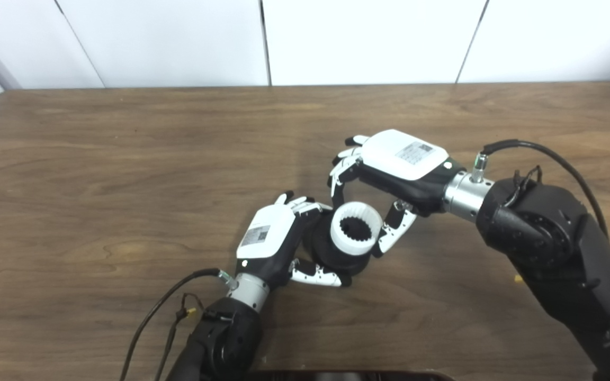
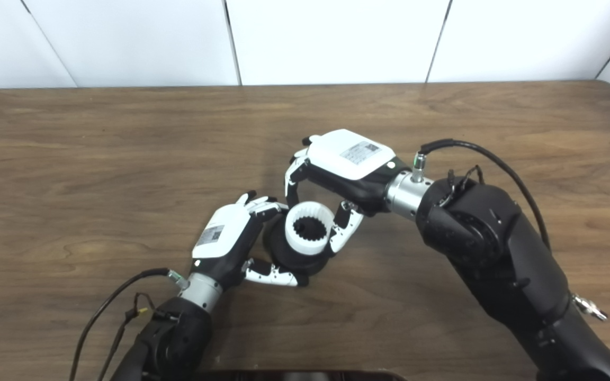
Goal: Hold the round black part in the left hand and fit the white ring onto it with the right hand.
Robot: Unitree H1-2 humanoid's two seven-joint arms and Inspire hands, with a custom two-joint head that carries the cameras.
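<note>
Surface: brown wood-grain laminate tabletop (image 1: 125,159), rounded far corners, fills most of both views. Matte finish, faint shadows under the arms. Behind its far edge: white wall panels (image 1: 178,37) with thin dark vertical seams. A dark rounded edge (image 1: 337,374) shows at the near bottom of frame; cannot tell what it is.

Left hand (image 1: 276,238), white back plate with black-and-white fingers, sits near centre of the tabletop, slightly near side. Its fingers curl around the round black plastic part (image 1: 331,254), thumb under the near side, other fingers over the far-left side. Grip is closed on it.

White ring with toothed inner bore (image 1: 356,228) is held at the top of the black part, off-centre to the right, tilted toward the camera. Whether it is fully seated, cannot tell.

Right hand (image 1: 389,174) comes in from the right, just far-right of the ring. Fingers (image 1: 339,174) arc over the ring's far-left side, thumb (image 1: 395,230) lies against its right side; hand pinches the ring's rim.

Black cables (image 1: 167,307) run off both wrists; the left one lies near the tabletop's near edge.
</note>
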